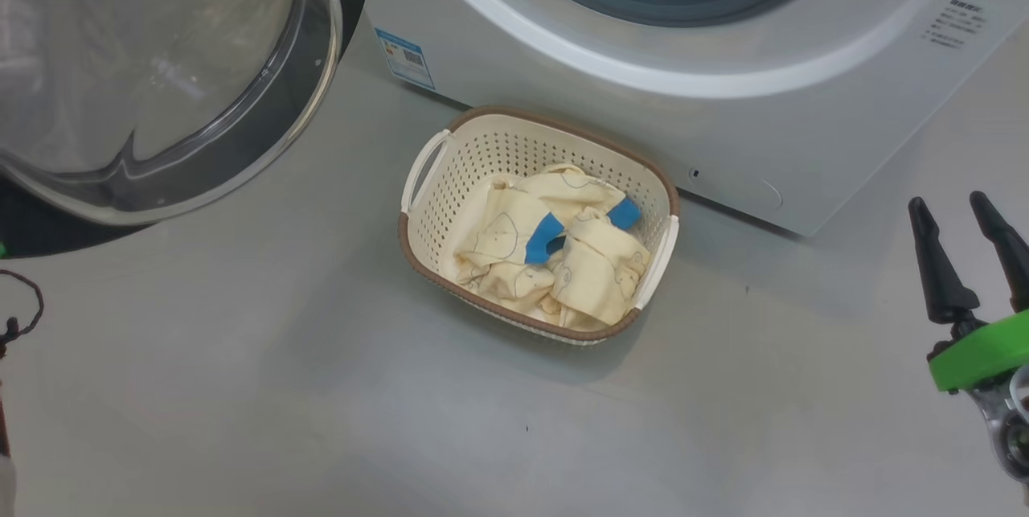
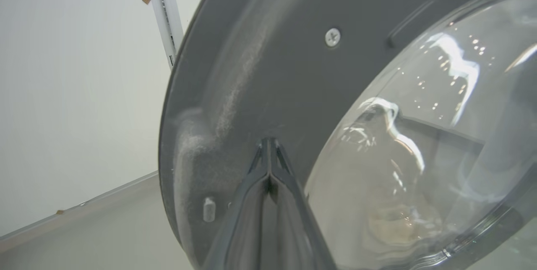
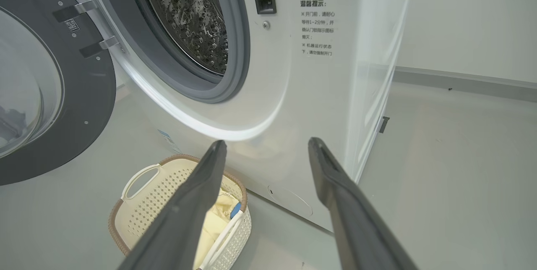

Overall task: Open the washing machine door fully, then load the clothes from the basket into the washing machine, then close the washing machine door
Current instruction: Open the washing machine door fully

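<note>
The washing machine door (image 1: 161, 59) is swung wide open. In the head view it is at 10 o'clock, and its clear glass bowl sticks out toward us. The washing machine (image 1: 723, 139) is at 12 to 1 o'clock, with a small blue sticker (image 1: 406, 59) low on its front. The basket (image 1: 514, 143) sits on the grey floor (image 1: 321, 388) in the middle, just in front of the machine. The clothes (image 1: 563, 260) lie in a soft heap inside the basket.

The right gripper (image 1: 949, 200) is at 4 o'clock, well apart from the basket. Its two dark fingers are spread and hold nothing.

In the left wrist view, the left gripper (image 2: 270, 142) has its fingers pressed together. The tips are right up against the grey inner side of the door, beside the glass.

In the right wrist view, the shiny bumpy drum (image 3: 188, 14) shows at 11 o'clock.
</note>
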Available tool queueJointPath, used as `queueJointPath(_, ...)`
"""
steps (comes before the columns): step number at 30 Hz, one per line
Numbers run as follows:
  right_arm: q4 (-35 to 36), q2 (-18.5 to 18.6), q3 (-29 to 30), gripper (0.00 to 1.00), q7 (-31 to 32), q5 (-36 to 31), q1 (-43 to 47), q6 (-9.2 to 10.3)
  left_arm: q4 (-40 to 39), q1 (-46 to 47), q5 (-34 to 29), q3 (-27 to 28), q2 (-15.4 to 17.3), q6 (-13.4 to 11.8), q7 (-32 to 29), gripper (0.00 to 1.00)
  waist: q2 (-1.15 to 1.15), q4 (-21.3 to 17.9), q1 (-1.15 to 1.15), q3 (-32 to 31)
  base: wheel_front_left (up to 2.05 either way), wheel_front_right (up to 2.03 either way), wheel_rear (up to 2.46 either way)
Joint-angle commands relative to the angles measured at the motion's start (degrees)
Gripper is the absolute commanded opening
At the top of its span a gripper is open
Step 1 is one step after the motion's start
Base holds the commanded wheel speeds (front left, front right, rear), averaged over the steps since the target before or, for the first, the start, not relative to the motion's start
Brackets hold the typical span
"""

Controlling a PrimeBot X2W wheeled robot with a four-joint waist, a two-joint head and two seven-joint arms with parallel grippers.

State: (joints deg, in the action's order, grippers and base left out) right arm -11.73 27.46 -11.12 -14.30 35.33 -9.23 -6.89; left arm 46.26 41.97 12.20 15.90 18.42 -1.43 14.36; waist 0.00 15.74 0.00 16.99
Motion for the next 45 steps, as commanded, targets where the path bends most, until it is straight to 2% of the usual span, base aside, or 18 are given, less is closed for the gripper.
queueJointPath(1,1.25,1.39,-0.21,1.0,-0.7,0.63,-0.88,-0.59,-2.73,0.26,-0.75,1.96,3.01,0.64,0.63,0.0,0.0,0.0,0.0,-0.67,0.0,0.0,0.0)
queueJointPath(9,0.98,0.04,-0.15,1.0,-0.7,0.61,0.15,-0.59,-9.53,-6.23,-1.96,3.2,-0.6,4.14,0.63,0.0,0.0,-0.4,0.0,-4.11,0.0,0.0,0.0)
queueJointPath(17,0.6,-0.92,-0.17,1.0,-0.7,0.78,1.38,-0.59,-15.18,-13.14,-2.67,3.85,-3.81,6.46,0.63,0.0,0.0,-1.03,0.0,-7.49,0.0,0.0,0.0)
queueJointPath(19,0.5,-1.23,-0.17,1.0,-0.7,0.85,1.83,-0.59,-16.46,-15.08,-2.84,3.7,-4.39,7.07,0.63,0.03,0.0,-1.43,0.0,-8.57,0.0,0.0,0.0)
queueJointPath(21,0.41,-1.6,-0.18,1.0,-0.7,0.91,2.28,-0.59,-17.51,-17.18,-2.96,3.16,-4.77,7.7,0.63,0.2,0.0,-2.0,0.0,-9.58,0.0,0.0,0.0)
queueJointPath(22,0.3,-1.89,-0.27,1.0,-0.7,0.97,2.76,-0.59,-18.85,-19.29,-2.85,2.75,-5.4,8.11,0.63,0.36,0.0,-2.54,0.0,-10.47,0.0,0.0,0.0)
queueJointPath(23,0.25,-2.02,-0.29,1.0,-0.7,1.01,2.96,-0.59,-19.41,-20.23,-2.73,2.55,-5.61,8.27,0.63,0.46,0.0,-2.85,0.0,-10.92,0.0,0.0,0.0)
queueJointPath(24,0.19,-2.14,-0.35,1.0,-0.7,1.05,3.18,-0.59,-20.01,-21.14,-2.45,2.42,-5.85,8.41,0.63,0.69,0.0,-3.19,0.0,-11.38,0.0,0.0,0.0)
queueJointPath(25,0.16,-2.23,-0.37,1.0,-0.7,1.08,3.38,-0.59,-20.48,-22.07,-2.01,2.18,-6.1,8.55,0.63,0.99,0.0,-3.56,0.0,-11.78,0.0,0.0,0.0)
queueJointPath(29,0.09,-2.51,-0.02,1.0,-0.7,1.05,4.14,-0.59,-22.53,-25.73,-0.3,0.24,-7.17,8.84,0.63,1.0,0.0,-5.26,0.0,-13.18,0.0,0.0,0.0)
queueJointPath(45,0.44,-2.72,2.17,1.0,-0.7,1.07,5.36,-0.59,-28.57,-31.04,4.76,-11.68,-5.68,8.91,0.63,1.0,0.0,-14.28,0.0,-13.55,0.0,0.0,0.0)
